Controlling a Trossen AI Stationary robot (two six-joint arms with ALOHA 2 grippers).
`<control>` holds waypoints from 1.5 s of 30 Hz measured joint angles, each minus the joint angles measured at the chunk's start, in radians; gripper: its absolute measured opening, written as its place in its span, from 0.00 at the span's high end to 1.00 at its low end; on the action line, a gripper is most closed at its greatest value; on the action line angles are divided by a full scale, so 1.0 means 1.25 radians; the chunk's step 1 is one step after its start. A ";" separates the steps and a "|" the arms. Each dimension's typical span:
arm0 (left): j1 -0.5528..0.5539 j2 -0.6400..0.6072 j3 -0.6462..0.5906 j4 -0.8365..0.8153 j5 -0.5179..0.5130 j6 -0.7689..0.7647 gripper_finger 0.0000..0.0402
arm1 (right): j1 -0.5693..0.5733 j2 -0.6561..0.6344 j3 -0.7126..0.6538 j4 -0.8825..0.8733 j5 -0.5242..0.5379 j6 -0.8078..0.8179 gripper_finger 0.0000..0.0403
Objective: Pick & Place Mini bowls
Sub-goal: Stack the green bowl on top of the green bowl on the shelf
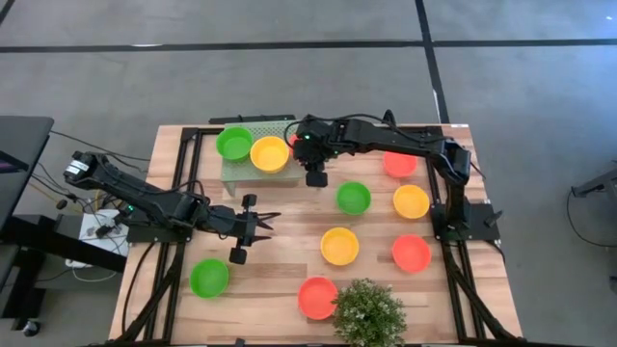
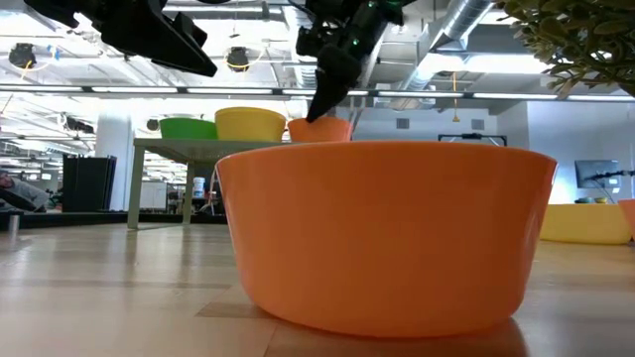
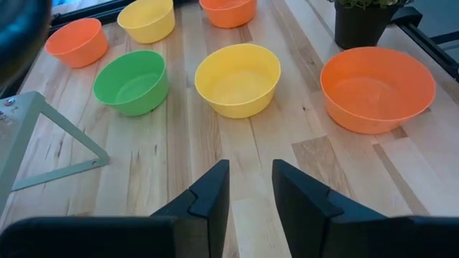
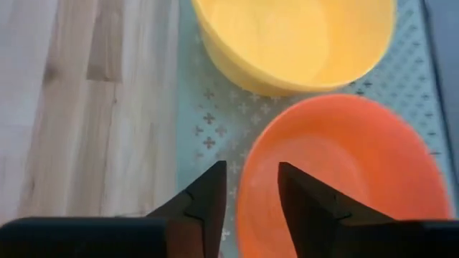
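Observation:
Three mini bowls sit side by side on the pale green perforated stand (image 1: 253, 126): green (image 1: 233, 143), yellow (image 1: 270, 153), and an orange one (image 4: 337, 172) mostly hidden under my right arm in the high view. My right gripper (image 4: 251, 172) hangs over it, pointing down and open. One finger is outside the rim (image 4: 242, 188) and one inside, with a gap to each. My left gripper (image 3: 251, 168) is open and empty, well above bare wood right of the green bowl (image 1: 209, 278). Several more bowls rest on their bases on the table.
Loose bowls on the table: orange (image 1: 399, 163), green (image 1: 353, 198), yellow (image 1: 411, 201), yellow (image 1: 338, 246), orange (image 1: 411, 253), orange (image 1: 317, 297), green. The potted plant (image 1: 368, 313) stands at the near edge. The stand's leg (image 3: 43, 143) is near my left gripper. Bare wood shows between stand and bowls.

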 joint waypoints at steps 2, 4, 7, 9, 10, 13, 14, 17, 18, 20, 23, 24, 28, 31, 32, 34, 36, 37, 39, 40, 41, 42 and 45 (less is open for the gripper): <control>0.000 0.000 0.000 0.000 0.000 0.000 0.73 | 0.008 -0.001 0.027 -0.016 0.010 0.003 0.67; 0.000 0.000 0.000 0.000 0.000 0.000 0.73 | 0.019 -0.001 0.053 -0.045 0.012 0.003 0.65; 0.000 0.000 0.000 0.000 0.000 0.000 0.73 | 0.041 0.000 0.109 -0.107 0.013 0.004 0.63; 0.000 0.000 0.000 0.000 0.000 0.000 0.73 | 0.059 -0.001 0.150 -0.147 0.013 0.006 0.61; 0.000 0.000 0.000 0.000 0.000 0.000 0.73 | 0.069 -0.002 0.169 -0.173 0.012 0.007 0.61; 0.000 0.000 0.000 0.000 0.000 0.000 0.73 | 0.098 -0.001 0.223 -0.226 0.018 0.044 0.60; 0.000 0.000 0.000 0.000 0.000 0.000 0.73 | 0.109 -0.001 0.240 -0.241 0.028 0.060 0.60; 0.000 0.000 0.000 0.000 0.000 0.000 0.73 | 0.146 -0.001 0.288 -0.302 0.075 0.094 0.60; 0.000 0.000 0.000 0.000 0.000 0.000 0.73 | 0.159 -0.001 0.299 -0.322 0.092 0.100 0.60; 0.000 0.000 0.000 0.000 0.000 0.000 0.73 | 0.185 -0.001 0.319 -0.359 0.130 0.111 0.61; 0.000 0.000 0.000 0.000 0.000 0.000 0.73 | 0.223 -0.001 0.342 -0.427 0.197 0.159 0.63; 0.000 0.000 0.000 0.000 0.000 0.000 0.73 | 0.235 -0.001 0.347 -0.451 0.223 0.179 0.63; 0.000 0.000 0.000 0.000 0.000 0.000 0.73 | 0.271 -0.001 0.353 -0.549 0.267 0.273 0.68; 0.000 0.000 0.000 0.000 0.000 0.000 0.73 | 0.290 -0.001 0.352 -0.597 0.266 0.313 0.71; 0.000 0.000 0.000 0.001 0.000 0.000 0.73 | 0.294 -0.002 0.351 -0.592 0.264 0.318 0.72; 0.000 0.000 0.000 0.001 0.000 0.000 0.73 | 0.304 -0.007 0.347 -0.594 0.255 0.321 0.73; 0.000 0.000 0.000 0.000 0.000 -0.002 0.73 | 0.310 -0.017 0.347 -0.594 0.245 0.321 0.73; 0.000 0.000 0.000 0.001 0.000 -0.003 0.73 | 0.315 -0.025 0.347 -0.593 0.245 0.327 0.73; 0.000 0.000 0.000 0.000 0.000 -0.003 0.73 | 0.320 -0.041 0.347 -0.588 0.245 0.338 0.73; 0.000 0.000 0.000 0.000 0.000 -0.003 0.73 | 0.320 -0.047 0.346 -0.589 0.244 0.349 0.73; 0.000 -0.001 0.000 0.000 0.000 -0.003 0.73 | 0.320 -0.051 0.346 -0.591 0.245 0.361 0.73; 0.000 -0.004 0.000 0.000 0.000 -0.003 0.73 | 0.319 -0.054 0.346 -0.590 0.244 0.369 0.73; 0.000 -0.023 -0.001 0.000 0.000 -0.010 0.73 | 0.319 -0.060 0.344 -0.589 0.244 0.375 0.73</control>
